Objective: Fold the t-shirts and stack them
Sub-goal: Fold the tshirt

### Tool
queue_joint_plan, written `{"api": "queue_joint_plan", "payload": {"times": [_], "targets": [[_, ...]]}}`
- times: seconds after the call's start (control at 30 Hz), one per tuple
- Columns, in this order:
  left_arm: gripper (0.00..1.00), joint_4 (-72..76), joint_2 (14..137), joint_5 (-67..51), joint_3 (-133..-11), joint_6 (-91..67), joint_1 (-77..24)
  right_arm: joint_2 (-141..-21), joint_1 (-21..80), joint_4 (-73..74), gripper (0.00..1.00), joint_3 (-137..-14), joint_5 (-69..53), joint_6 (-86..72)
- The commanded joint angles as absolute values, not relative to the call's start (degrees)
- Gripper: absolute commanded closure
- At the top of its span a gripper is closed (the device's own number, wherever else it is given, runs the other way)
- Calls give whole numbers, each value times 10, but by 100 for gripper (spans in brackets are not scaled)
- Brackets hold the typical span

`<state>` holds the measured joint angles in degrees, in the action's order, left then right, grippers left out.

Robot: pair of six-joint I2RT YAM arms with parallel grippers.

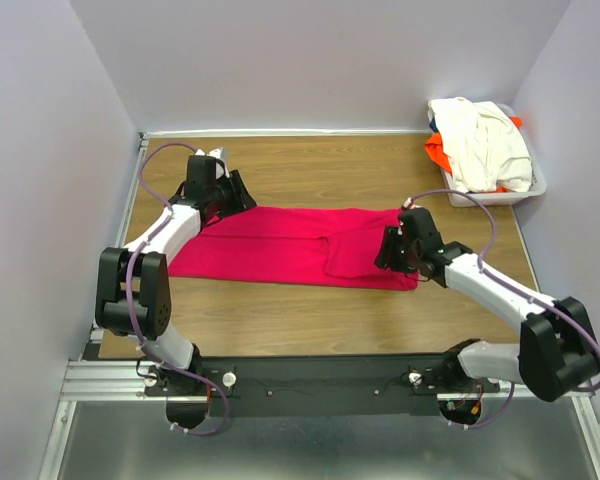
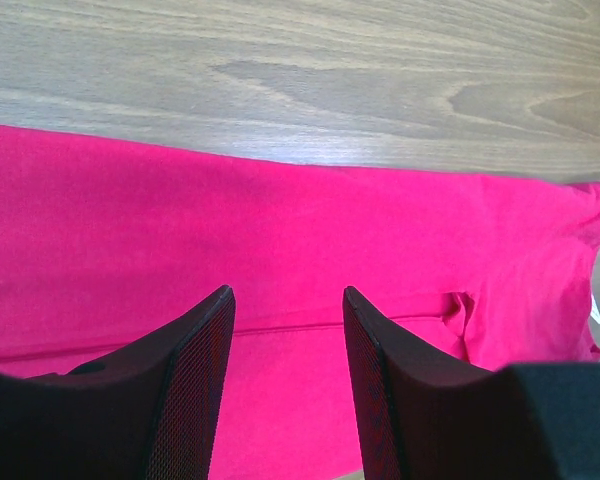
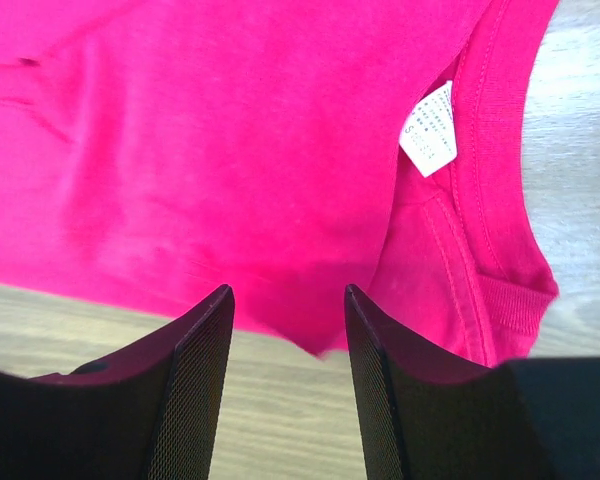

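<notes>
You have three t-shirts in view: one crimson-pink t-shirt [image 1: 280, 245], one cream-white t-shirt [image 1: 485, 140], one orange t-shirt [image 1: 437, 155]. One basket [image 1: 495, 197], one table [image 1: 310, 165]. Two arms: left arm [image 1: 165, 238], right arm [image 1: 490, 285]. Two grippers: left gripper [image 2: 288, 292], right gripper [image 3: 288, 290]. One label [image 3: 428, 130] sewn in the pink collar.

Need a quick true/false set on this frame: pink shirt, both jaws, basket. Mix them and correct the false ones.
1. The crimson-pink cloth t-shirt lies spread on the wooden table. True.
2. The left jaws are shut on the pink shirt. False: they stand open, with nothing gripped between them.
3. The white plastic basket sits at the table's far right corner. True.
4. The basket is empty. False: it holds a cream-white cloth shirt and an orange cloth shirt.
5. The right jaws are open by the pink shirt's collar, where a small white label shows. True.
</notes>
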<state>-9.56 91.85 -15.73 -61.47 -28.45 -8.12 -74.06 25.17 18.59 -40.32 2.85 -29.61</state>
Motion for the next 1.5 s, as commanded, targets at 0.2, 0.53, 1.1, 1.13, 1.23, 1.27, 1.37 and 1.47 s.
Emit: {"api": "queue_joint_plan", "payload": {"times": [0.2, 0.53, 1.1, 1.13, 1.23, 1.27, 1.37, 1.47], "targets": [[45, -107, 925, -163, -627, -279, -86, -724, 253, 197, 43, -422, 52, -338], [45, -105, 861, -89, -547, -339, -87, -888, 250, 193, 42, -524, 173, -388], [47, -85, 823, -33, -457, -435, -119, -1224, 158, 192, 42, -841, 131, -280], [47, -84, 831, -34, -462, -437, -124, -1267, 157, 193, 42, -893, 124, -264], [48, -79, 852, -12, -473, -442, -147, -1341, 158, 206, 42, -1012, 77, -243], [48, -80, 859, -10, -476, -441, -152, -1359, 158, 212, 42, -1038, 61, -239], [48, -80, 884, -4, -484, -444, -170, -1377, 157, 240, 41, -1098, 47, -234], [49, -80, 903, 30, -483, -452, -188, -1352, 158, 241, 34, -1085, 68, -233]]}}
